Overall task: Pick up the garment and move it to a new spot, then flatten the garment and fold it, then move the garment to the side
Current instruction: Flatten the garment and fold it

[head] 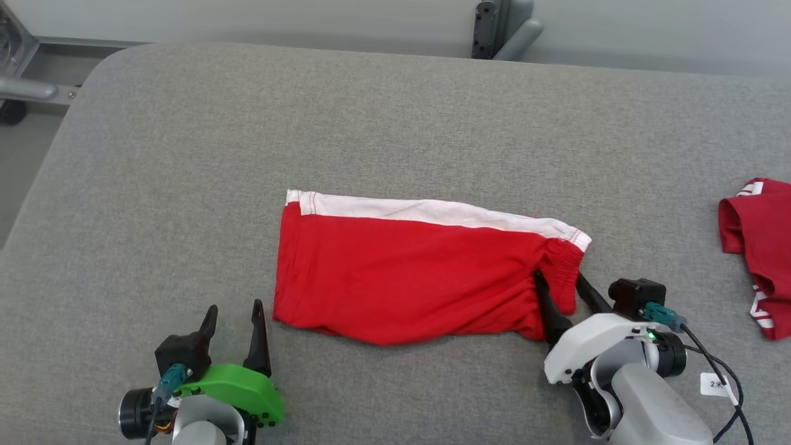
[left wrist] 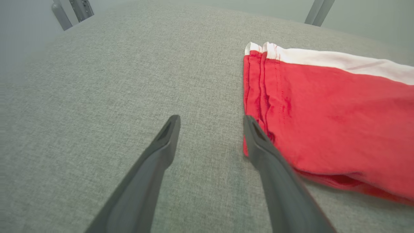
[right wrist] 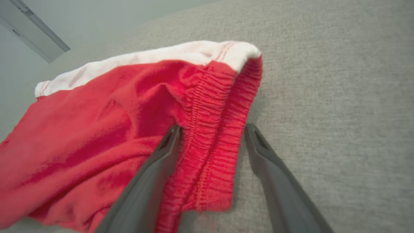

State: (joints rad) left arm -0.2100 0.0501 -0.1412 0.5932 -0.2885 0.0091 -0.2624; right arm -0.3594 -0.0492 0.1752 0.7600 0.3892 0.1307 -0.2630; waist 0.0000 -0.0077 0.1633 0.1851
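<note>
While your left gripper point(head: 235, 305) sits spread just beside the folded red shorts point(head: 408, 278) on the grey surface point(head: 371, 123), your right gripper point(head: 558, 275) straddles their waistband point(right wrist: 213, 129), fingers apart.

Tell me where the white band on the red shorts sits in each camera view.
Head view: white band runs along the red shorts' far edge, mid-picture.
Left wrist view: upper right, reaching the right edge.
Right wrist view: top centre, slanting down leftward.
Shared landmark: the grey table beneath it.
</note>
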